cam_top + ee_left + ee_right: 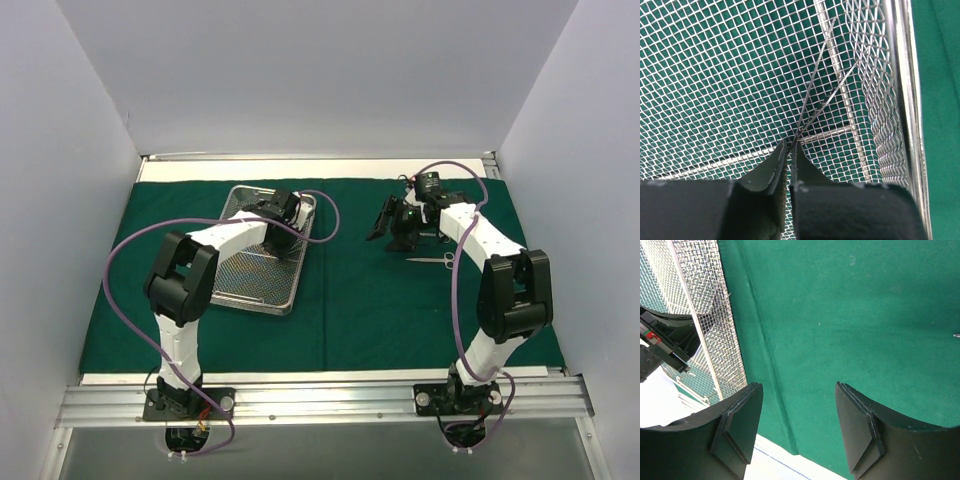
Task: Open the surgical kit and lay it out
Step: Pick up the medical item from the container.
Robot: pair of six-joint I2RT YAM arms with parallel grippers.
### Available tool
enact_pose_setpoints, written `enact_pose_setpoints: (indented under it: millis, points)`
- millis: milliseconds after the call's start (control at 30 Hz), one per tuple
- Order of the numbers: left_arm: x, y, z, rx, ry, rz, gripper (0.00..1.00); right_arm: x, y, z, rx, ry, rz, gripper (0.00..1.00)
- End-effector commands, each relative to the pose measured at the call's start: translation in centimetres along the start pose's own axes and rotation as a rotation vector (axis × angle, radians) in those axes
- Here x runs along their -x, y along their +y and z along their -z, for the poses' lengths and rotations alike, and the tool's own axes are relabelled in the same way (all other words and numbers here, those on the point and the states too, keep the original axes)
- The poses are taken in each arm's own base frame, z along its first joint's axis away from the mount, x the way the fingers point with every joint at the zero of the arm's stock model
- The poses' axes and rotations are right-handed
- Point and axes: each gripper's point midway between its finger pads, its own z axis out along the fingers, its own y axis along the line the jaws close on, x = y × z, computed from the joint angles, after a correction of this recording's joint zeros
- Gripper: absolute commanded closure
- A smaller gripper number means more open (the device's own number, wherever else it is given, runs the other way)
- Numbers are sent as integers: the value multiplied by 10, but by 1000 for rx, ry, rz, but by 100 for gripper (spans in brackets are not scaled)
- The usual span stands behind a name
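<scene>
Left tool (789, 144) grips one instrument (812, 95); another instrument (430, 260) outside one tray (902, 75).

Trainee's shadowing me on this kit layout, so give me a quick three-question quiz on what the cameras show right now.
1. True or false: the right end effector is holding something.
2. The left end effector, inside the wire tray, pinches: A) a thin metal tool B) a cable C) nothing.
3. Fill in: the scissors outside the tray lie on the green ____.
Key: 1 false, it is open and empty; 2 A; 3 cloth.
</scene>
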Motion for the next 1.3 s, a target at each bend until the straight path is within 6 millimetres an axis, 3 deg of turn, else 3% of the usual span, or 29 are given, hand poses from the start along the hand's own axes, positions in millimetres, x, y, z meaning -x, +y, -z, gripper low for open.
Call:
enact_pose_setpoints:
  millis: [0, 433, 533, 633, 800, 833, 1000, 1067, 1267]
  points:
    - [-38, -3, -4, 4, 112, 10, 98, 0, 10, 12, 24, -28, 23, 40]
    - [-46, 0, 25, 10, 111, 9, 98, 6, 15, 7, 24, -14, 46, 40]
    - [-49, 5, 23, 6, 133, -15, 98, 7, 19, 5, 37, -3, 50, 40]
    - [-41, 4, 24, -38, 101, 15, 98, 7, 26, -4, 55, 21, 66, 40]
    - [-30, 1, 28, -114, 43, 33, 98, 16, 71, -26, 176, 22, 60, 41]
    - [-28, 0, 29, -130, 34, 27, 98, 8, 78, -42, 169, 59, 49, 42]
    - [-24, -1, 28, -170, 21, 49, 98, 18, 133, -78, 245, 51, 65, 44]
    - [-23, -2, 29, -173, 9, 59, 98, 14, 147, -88, 255, 57, 60, 46]
    - [-23, -2, 30, -177, -3, 73, 98, 5, 159, -113, 258, 64, 44, 49]
